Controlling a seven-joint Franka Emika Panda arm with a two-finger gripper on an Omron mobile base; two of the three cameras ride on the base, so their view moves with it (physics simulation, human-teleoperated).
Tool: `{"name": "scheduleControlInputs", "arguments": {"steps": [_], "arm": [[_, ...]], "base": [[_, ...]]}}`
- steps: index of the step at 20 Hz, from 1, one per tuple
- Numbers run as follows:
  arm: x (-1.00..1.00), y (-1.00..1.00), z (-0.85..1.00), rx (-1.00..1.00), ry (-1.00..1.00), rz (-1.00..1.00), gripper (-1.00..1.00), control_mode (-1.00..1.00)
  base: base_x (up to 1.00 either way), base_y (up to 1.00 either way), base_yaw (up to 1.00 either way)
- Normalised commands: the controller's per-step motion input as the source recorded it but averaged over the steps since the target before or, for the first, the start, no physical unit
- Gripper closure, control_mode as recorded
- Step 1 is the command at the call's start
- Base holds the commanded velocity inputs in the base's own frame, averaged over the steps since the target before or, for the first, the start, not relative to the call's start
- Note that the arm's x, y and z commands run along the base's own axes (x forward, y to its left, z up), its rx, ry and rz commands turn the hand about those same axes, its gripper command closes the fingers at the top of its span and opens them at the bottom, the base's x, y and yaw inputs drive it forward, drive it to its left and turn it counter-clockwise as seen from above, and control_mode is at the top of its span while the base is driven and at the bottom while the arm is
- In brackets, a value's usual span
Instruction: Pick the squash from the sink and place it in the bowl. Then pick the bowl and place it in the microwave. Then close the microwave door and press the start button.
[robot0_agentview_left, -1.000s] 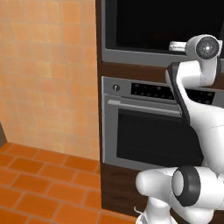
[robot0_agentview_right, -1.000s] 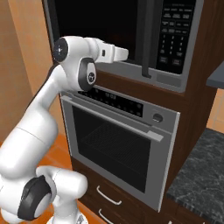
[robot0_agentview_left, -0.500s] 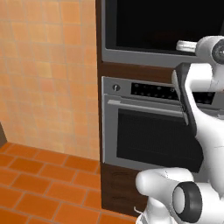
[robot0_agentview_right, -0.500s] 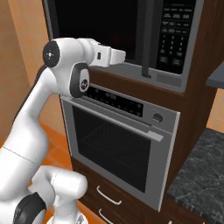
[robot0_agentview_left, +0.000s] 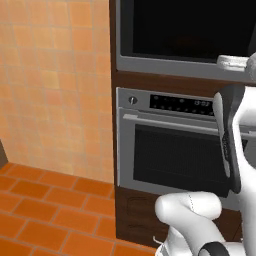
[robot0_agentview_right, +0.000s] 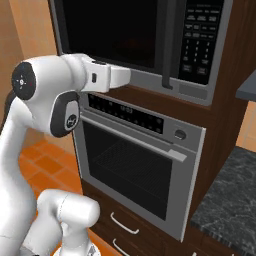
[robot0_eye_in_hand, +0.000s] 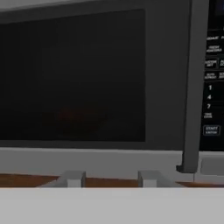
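Note:
The microwave (robot0_agentview_right: 150, 45) is built in above a steel oven, and its black door (robot0_eye_in_hand: 74, 78) stands shut. The door's long dark bar handle (robot0_eye_in_hand: 192, 87) runs down beside the keypad, where the start button (robot0_eye_in_hand: 211, 130) is at the lower left. My gripper (robot0_eye_in_hand: 110, 179) is open, level with the door's lower grey edge and just in front of it, with nothing between its fingertips (robot0_eye_in_hand: 72, 178). From the right base view the gripper (robot0_agentview_right: 128, 76) points at the door's bottom left part. A faint reddish shape (robot0_eye_in_hand: 81, 118) shows behind the dark glass; I cannot tell what it is.
The steel oven (robot0_agentview_right: 135, 165) with its knob (robot0_agentview_right: 180, 134) and display strip sits right under the microwave. A dark stone counter (robot0_agentview_right: 225, 210) lies to the right. An orange tiled wall (robot0_agentview_left: 55, 85) and floor (robot0_agentview_left: 45, 215) are to the left.
My hand has drifted a little lower and back from the microwave's front, and the arm's upper joints have swung outward. The door stays shut.

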Motion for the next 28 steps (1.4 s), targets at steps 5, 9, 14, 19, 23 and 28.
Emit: {"name": "scheduleControlInputs", "arguments": {"steps": [5, 9, 14, 19, 23, 28], "arm": [[-0.77, -0.08, 0.0, -0.01, -0.01, 0.01, 1.0, -1.0], [-0.57, -0.37, 0.0, 0.0, 0.0, 0.01, 1.0, -1.0], [-0.03, -0.37, 0.0, 0.0, 0.0, 0.01, 1.0, -1.0], [0.0, -0.39, 0.0, 0.0, 0.0, 0.0, 1.0, -1.0], [0.03, -0.48, 0.0, 0.0, -0.01, 0.0, 1.0, -1.0], [0.36, -0.25, 0.0, 0.0, -0.04, 0.04, 1.0, -1.0]], "base": [[0.0, 0.0, 0.0], [0.0, 0.0, 0.0], [0.0, 0.0, 0.0], [0.0, 0.0, 0.0], [0.0, 0.0, 0.0], [0.0, 0.0, 0.0]]}}
